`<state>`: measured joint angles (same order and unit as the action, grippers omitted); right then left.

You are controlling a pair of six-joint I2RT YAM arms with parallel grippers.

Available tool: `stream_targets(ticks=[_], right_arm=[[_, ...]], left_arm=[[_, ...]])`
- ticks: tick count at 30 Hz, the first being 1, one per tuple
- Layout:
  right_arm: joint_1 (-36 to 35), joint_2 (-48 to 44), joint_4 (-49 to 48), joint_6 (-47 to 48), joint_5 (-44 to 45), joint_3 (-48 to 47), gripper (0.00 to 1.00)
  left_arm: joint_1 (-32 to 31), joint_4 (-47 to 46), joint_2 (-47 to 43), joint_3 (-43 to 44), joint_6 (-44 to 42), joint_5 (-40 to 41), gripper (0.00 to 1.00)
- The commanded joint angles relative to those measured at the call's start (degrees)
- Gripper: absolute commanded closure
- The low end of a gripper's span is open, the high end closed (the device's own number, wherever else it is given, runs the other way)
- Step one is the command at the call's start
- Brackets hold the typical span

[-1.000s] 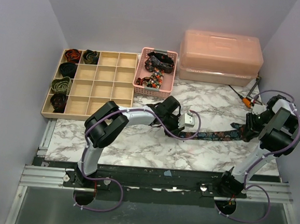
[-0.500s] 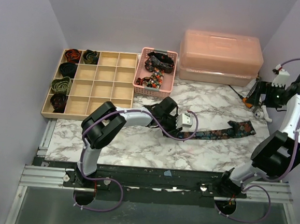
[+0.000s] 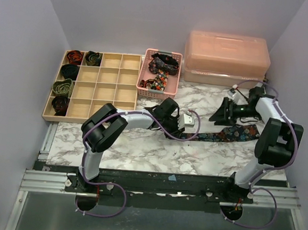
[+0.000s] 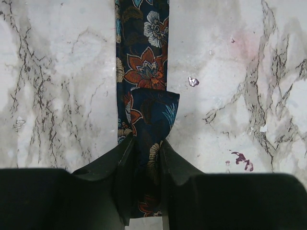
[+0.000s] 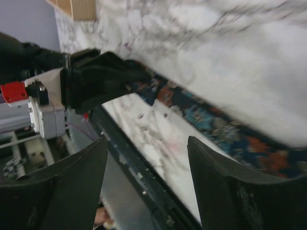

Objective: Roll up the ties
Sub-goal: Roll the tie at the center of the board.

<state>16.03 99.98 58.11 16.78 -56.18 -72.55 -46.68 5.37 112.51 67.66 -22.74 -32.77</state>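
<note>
A navy floral tie lies stretched across the marble table, running right from my left gripper. In the left wrist view my left gripper is shut on the tie, whose narrow end is folded back over itself between the fingers. My right gripper hovers open just behind the tie's middle, pointing left. The right wrist view shows its fingers wide apart with nothing between them, the tie ahead and the left gripper beyond. Several rolled ties sit in the tray's left cells.
The wooden divided tray stands at the back left. Beside it a pink mesh basket holds more loose ties. A pink lidded box sits at the back right. The table's front edge is well in front of the right gripper.
My right arm left the tie's wide end, swung up to the far right, then came back in behind the tie with its jaws open. The left gripper shifted slightly left, still gripping.
</note>
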Motion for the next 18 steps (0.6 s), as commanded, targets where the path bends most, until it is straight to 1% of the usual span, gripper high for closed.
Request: stream_targets(ticks=[1, 4, 6, 8, 13, 18], right_arm=[[-6.8, -4.5, -8.2, -7.9, -2.2, 6.8, 0.35], [-9.8, -2.4, -10.8, -6.8, 2.3, 10.2, 0.46], [-9.8, -0.5, -11.1, -5.2, 8.0, 11.1, 0.52], [-9.1, 1.6, -10.5, -2.9, 12.4, 10.9, 0.56], [-2.7, 2.8, -7.6, 2.3, 17.6, 8.7, 0.60], [2.7, 4.6, -5.2, 7.9, 24.1, 6.8, 0.61]], left_arm=[[0.9, 6.4, 2.1, -3.0, 0.9, 4.7, 0.76], [1.0, 7.4, 2.4, -2.5, 0.4, 4.8, 0.76], [1.1, 8.1, 2.5, -2.4, 0.1, 5.1, 0.76], [1.4, 8.3, 2.2, -2.7, 0.0, 5.2, 0.77], [2.3, 8.4, 1.9, -4.0, -0.1, 5.4, 0.79], [2.4, 8.8, 2.3, -2.8, 0.1, 5.5, 0.80]])
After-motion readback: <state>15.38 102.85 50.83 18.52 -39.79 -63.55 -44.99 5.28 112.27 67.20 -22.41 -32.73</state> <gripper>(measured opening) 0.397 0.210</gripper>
